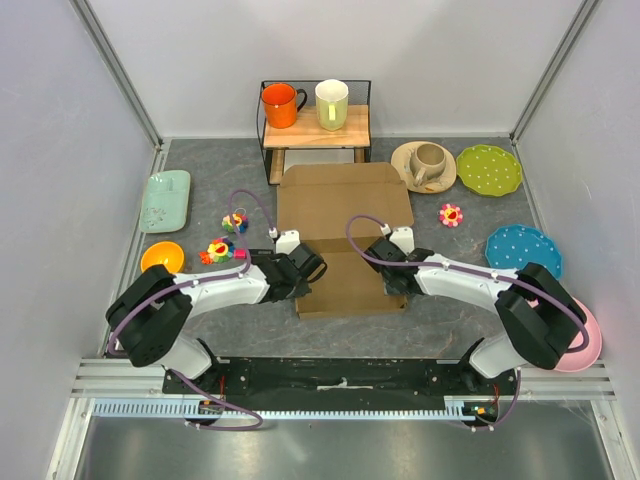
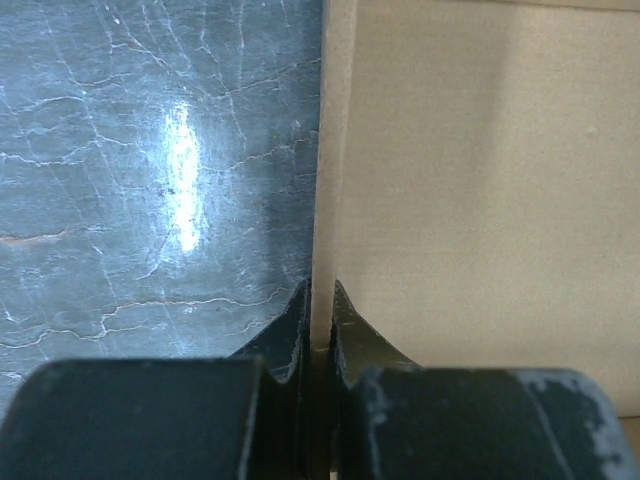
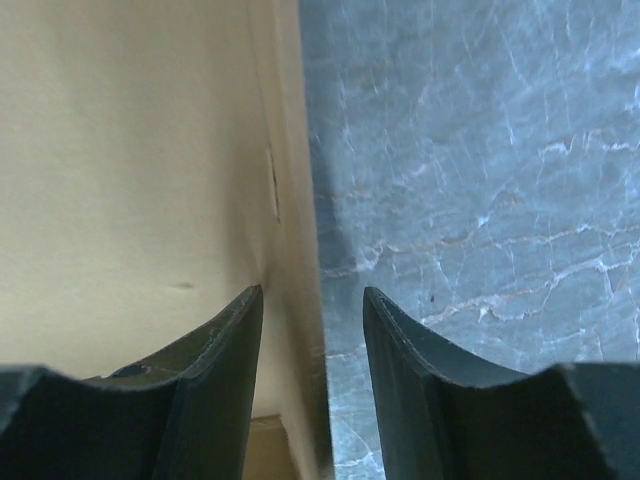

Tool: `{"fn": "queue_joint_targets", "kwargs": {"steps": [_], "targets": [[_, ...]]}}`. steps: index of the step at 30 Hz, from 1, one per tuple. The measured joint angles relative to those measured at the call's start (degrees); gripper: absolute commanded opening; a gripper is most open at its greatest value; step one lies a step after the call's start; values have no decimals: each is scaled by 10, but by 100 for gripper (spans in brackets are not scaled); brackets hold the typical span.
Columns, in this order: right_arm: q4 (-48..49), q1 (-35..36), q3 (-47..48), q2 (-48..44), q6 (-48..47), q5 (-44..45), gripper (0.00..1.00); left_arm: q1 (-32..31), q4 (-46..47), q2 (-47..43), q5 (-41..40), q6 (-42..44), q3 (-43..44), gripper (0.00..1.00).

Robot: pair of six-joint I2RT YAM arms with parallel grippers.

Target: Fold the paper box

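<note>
The desk (image 1: 450, 310), a grey marbled surface, fills the top view. The paper box (image 1: 345, 205) lies at the middle of the frame, plain brown cardboard running from just below the shelf (image 1: 315, 135) down to the space between the two arms. Its upper panel lies flat and open.

The left arm (image 1: 215, 290) reaches in from the lower left to the box's left edge. The right arm (image 1: 470, 280) reaches in from the lower right to its right edge.

In the left wrist view, the left fingers (image 2: 350, 335) are drawn close together, clamped on the thin cardboard edge. In the right wrist view, the right fingers (image 3: 230, 340) stand apart, one on each side of the box's edge strip, with a gap on the desk side.

The shelf at upper centre carries an orange mug (image 1: 280, 105) and a pale yellow mug (image 1: 332, 104).

At the right are a pink plate (image 1: 585, 345), a blue dotted plate (image 1: 523, 248), a green dotted plate (image 1: 489, 170) and a tan plate (image 1: 405, 165) holding a tan cup (image 1: 430, 160).

At the left are a mint tray (image 1: 165, 200) and an orange bowl (image 1: 162, 257).

Small flower toys lie left of the box (image 1: 220, 250) and right of it (image 1: 451, 214).
</note>
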Motion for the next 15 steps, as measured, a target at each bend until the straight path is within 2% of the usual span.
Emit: {"fn": "queue_joint_targets", "kwargs": {"steps": [2,4,5,7,8,15], "targets": [[-5,0,-12,-2,0,-9,47,0,0,2,-3,0,1,2],[-4,0,-18,-3,2,-14,37,-1,0,4,-4,0,3,2],[-3,0,-19,-5,3,-17,26,-1,0,5,-4,0,4,2],[1,0,-22,-5,3,-21,13,-1,1,7,-4,0,5,2],[4,1,-23,-5,5,-25,0,-1,1,8,-4,0,6,2],[7,1,-23,-3,4,-26,0,-2,0,10,-6,0,7,2]]}}
